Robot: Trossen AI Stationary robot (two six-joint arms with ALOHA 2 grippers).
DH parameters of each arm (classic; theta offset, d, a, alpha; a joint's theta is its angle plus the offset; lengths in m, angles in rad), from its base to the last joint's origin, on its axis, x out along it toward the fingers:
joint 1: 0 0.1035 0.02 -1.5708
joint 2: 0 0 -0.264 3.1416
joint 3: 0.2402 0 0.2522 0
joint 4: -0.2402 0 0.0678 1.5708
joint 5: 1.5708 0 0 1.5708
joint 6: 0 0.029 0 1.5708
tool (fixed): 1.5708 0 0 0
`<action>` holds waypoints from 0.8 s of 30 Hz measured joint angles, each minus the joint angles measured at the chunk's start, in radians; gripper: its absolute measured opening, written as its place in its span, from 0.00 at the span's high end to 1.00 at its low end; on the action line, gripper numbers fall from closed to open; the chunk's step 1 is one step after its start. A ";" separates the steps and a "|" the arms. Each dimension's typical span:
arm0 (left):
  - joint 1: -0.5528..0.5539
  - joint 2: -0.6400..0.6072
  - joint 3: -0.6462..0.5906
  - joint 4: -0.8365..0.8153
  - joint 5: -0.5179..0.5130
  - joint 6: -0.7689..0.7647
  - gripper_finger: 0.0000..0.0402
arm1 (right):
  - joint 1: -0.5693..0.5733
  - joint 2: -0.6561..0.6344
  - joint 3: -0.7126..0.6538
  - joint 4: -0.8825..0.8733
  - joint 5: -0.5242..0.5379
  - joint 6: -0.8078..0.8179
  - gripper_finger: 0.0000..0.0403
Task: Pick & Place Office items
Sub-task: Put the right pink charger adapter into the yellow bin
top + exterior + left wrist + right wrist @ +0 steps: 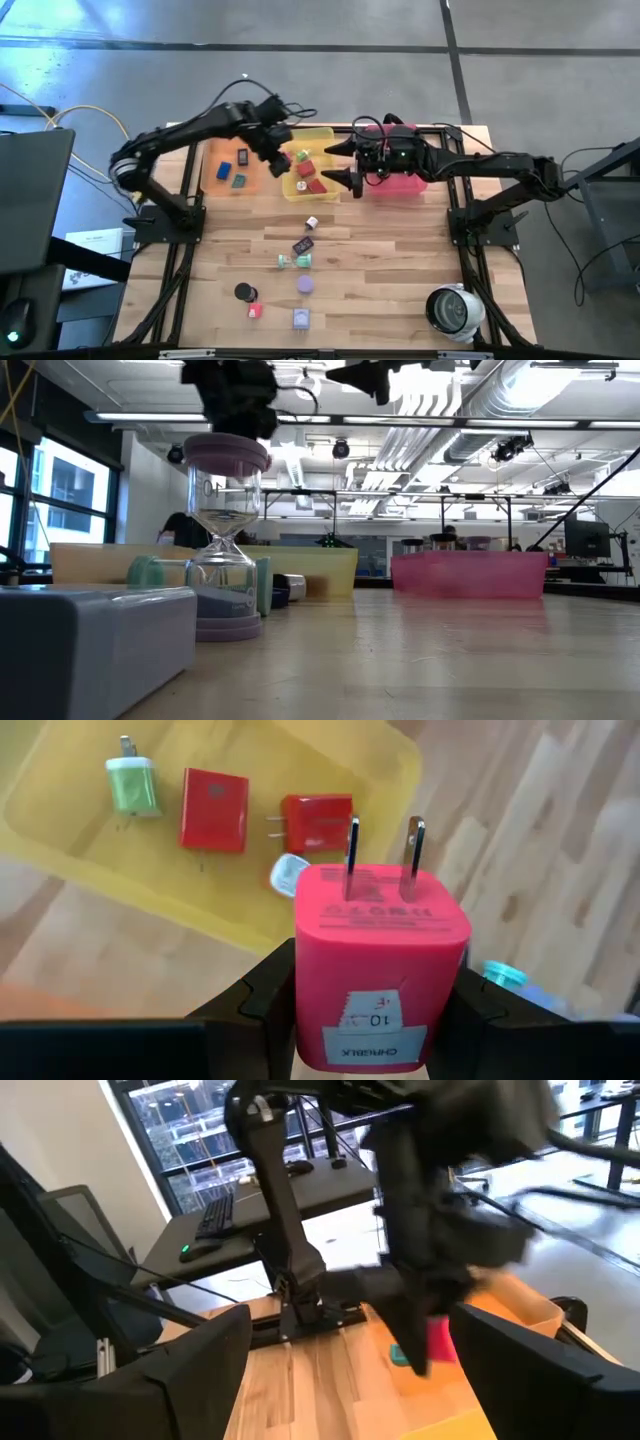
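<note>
My left gripper (pixel 378 1005) is shut on a red charger cube (pixel 380 955) with two metal prongs. It hangs over the edge of the yellow tray (pixel 322 135) at the table's far side. In that tray lie a green charger (pixel 132 786) and two red ones (pixel 214 810). My right gripper (pixel 336 165) hovers open and level beside the yellow tray, holding nothing. More office items lie loose on the wood nearer the front: a white cube (pixel 312 223), a dark rectangle (pixel 303 244), a purple disc (pixel 305 285), a black disc (pixel 243 291) and a red cube (pixel 254 310). My left gripper pinches the red charger cube by two opposite side faces (pixel 305 990), one finger on each, toward its labelled back end. The fingers slant downward from the table's left side. The cube is lifted clear, and its prongs (pixel 352 850) point away from the gripper and down.
An orange tray (pixel 222 152) stands left of the yellow one and a pink tray (pixel 410 184) right of it. A large white-grey round device (pixel 452 308) sits at the near right corner. A purple-capped hourglass (pixel 225 530) and a lavender cube (pixel 301 319) stand near the front edge.
</note>
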 joint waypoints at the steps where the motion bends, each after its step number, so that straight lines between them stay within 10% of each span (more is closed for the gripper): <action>1: 0.000 0.030 0.017 -0.001 -0.002 0.011 0.64 | 0.004 0.000 0.000 0.000 0.000 -0.006 0.18; 24: 0.022 0.392 0.078 -0.019 -0.077 0.160 0.64 | 0.049 -0.013 0.000 -0.033 0.028 -0.031 0.18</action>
